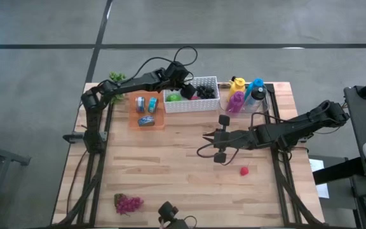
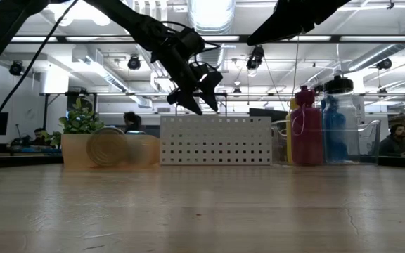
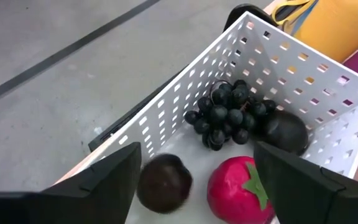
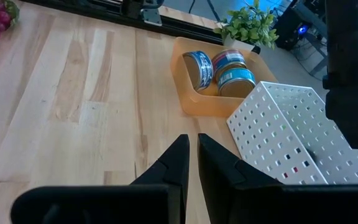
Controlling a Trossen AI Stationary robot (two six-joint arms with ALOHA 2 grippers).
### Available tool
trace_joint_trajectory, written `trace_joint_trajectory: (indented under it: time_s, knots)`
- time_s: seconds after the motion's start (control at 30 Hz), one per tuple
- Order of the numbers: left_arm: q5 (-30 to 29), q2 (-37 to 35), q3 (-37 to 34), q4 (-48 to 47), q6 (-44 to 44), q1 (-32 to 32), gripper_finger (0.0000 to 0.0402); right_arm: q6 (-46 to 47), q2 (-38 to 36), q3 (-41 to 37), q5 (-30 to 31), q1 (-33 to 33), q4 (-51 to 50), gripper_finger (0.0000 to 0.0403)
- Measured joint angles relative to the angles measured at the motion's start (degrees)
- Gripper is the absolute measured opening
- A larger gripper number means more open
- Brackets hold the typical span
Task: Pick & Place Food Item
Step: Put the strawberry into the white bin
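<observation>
A white perforated basket stands at the table's far side. In it lie a dark grape bunch, a red strawberry-like fruit and two dark round fruits. My left gripper hangs open above the basket, its fingers apart over the fruit and touching nothing. My right gripper is shut and empty above the middle of the table. A small red food item and a purple grape bunch lie on the table.
An orange tray with cans stands left of the basket, with a small green plant behind it. A clear bin with coloured bottles stands right of the basket. Bare wood lies between the basket and the near edge.
</observation>
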Motion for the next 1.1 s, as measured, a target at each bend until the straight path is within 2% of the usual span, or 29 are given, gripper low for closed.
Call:
trace_joint_trajectory:
  time_s: [0.23,0.5,0.7,0.8,1.1]
  knots:
    - [0.02,-1.85,0.0,-2.04,0.39,0.0,0.0327,-3.12,0.0,0.0,-0.15,-0.02,0.02,0.0028]
    - [-0.43,-12.18,-2.41,-9.6,1.4,-1.35,0.0321,-4.2,0.0,0.0,-0.14,-0.02,1.51,0.0028]
    - [-5.15,-23.08,-11.48,-8.77,1.49,-5.21,0.0311,-3.08,-0.03,0.0,-0.21,-0.01,0.69,0.0028]
    - [-5.64,-29.07,-16.73,-8.2,1.31,-7.65,0.0306,-2.42,-0.77,0.07,-0.28,0.2,-0.75,0.0028]
    - [-6.06,-44.86,-33.93,-0.48,0.22,-17.96,0.0294,2.08,-4.17,5.56,-2.6,4.57,-18.14,0.0028]
